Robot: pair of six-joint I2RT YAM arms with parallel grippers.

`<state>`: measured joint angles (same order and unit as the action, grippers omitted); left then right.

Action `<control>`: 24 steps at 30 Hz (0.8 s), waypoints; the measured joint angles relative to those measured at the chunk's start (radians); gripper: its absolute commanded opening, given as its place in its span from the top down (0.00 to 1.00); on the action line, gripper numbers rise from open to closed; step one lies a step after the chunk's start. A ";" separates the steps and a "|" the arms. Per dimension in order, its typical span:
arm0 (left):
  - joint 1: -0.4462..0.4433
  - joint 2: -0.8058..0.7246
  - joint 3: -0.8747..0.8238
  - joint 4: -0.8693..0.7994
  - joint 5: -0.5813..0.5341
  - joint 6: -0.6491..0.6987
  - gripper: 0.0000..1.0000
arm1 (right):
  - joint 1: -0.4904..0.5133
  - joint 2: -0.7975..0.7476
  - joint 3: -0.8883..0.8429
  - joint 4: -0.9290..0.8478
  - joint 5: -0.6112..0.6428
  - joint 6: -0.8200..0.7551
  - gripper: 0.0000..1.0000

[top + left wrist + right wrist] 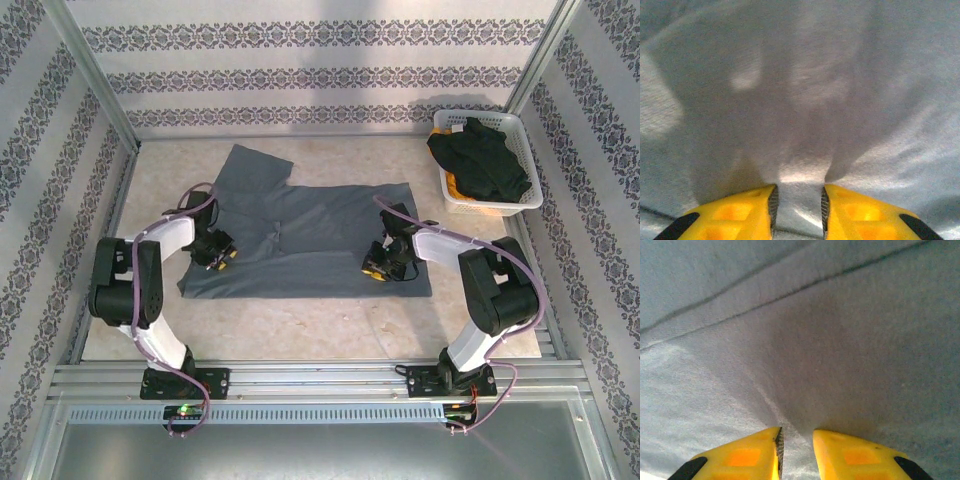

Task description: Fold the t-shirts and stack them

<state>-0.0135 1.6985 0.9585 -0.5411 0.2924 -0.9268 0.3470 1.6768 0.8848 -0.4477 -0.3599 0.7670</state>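
The slate blue-grey t-shirt [320, 225] lies spread on the table, one sleeve pointing to the far left. My left gripper [220, 258] sits at its left edge. In the left wrist view my yellow fingers [797, 189] stand part open over the grey cloth [805, 125]. My right gripper [377, 266] rests on the shirt's near right part. There a crease of the cloth [790, 340] runs into the narrow gap between its fingers [797, 431]. The black t-shirt [482, 160] is heaped in the basket, and the orange-yellow t-shirt [454, 186] peeks out beneath it.
The white lattice basket [480, 118] stands at the far right corner. Patterned walls close in the back and both sides. A metal rail [320, 378] with both arm bases runs along the near edge. Bare tabletop [300, 325] lies in front of the shirt.
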 measured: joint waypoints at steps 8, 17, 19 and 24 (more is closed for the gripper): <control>0.103 -0.148 -0.158 0.017 -0.003 -0.018 0.70 | 0.134 0.014 0.028 -0.095 -0.004 -0.010 0.71; 0.179 -0.251 -0.200 -0.109 -0.104 -0.009 0.59 | 0.203 -0.065 -0.025 -0.155 -0.031 0.044 0.63; 0.168 -0.250 -0.134 -0.131 -0.146 -0.019 0.55 | 0.179 -0.106 -0.011 -0.163 0.004 0.047 0.60; 0.106 -0.169 0.113 -0.094 -0.209 -0.068 0.55 | 0.070 -0.166 0.102 -0.098 0.079 0.046 0.60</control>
<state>0.0921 1.5291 1.0714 -0.6350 0.0837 -0.9947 0.4168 1.5112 0.9871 -0.5457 -0.2806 0.8131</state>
